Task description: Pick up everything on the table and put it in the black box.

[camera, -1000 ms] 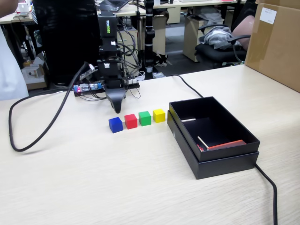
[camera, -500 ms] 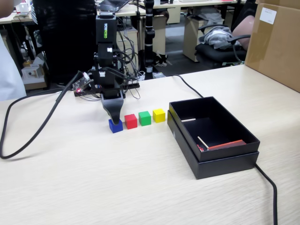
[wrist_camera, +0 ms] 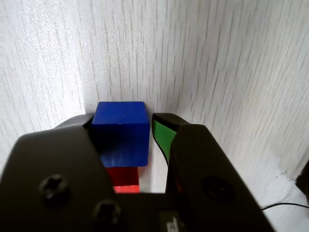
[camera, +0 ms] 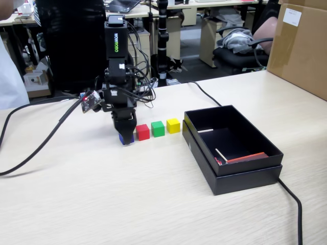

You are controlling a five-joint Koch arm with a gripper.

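Four small cubes stand in a row on the pale table: blue, red, green and yellow. My gripper is down at the table, straddling the blue cube and hiding most of it. In the wrist view the blue cube sits between the jaws of the gripper. The left jaw is against it, and a thin gap shows beside the green-faced right finger. The red cube shows just behind. The black box stands to the right.
Thin sticks and a red strip lie inside the box. Black cables run across the table at the left and past the box's right corner. A big brown carton stands at the back right.
The arm came down over the blue cube. The left cable shifted. The cubes have not moved.
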